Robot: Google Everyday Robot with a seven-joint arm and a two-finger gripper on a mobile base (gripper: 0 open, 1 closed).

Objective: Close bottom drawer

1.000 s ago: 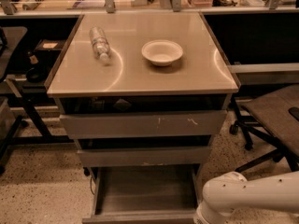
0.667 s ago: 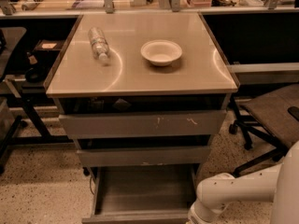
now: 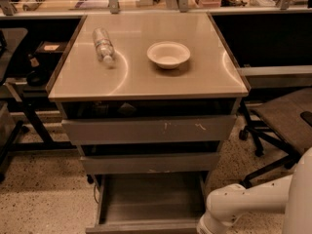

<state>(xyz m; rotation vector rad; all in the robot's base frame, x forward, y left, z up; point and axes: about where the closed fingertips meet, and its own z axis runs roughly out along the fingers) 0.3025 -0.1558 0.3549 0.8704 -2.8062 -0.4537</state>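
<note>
On the left of the cabinet top (image 3: 146, 84) we see a bottle (image 3: 103, 45) lying on its side, with a bowl (image 3: 168, 54) to its right. Below the two upper fronts, the bottom drawer (image 3: 151, 199) stands pulled well out, its tray bare, exactly where it was a second ago. What has changed is at the right: the white arm (image 3: 243, 206) has slid left and lower, near the drawer's right front corner. The gripper is below the frame there, so we cannot tell its state. We judge the push has not started.
</note>
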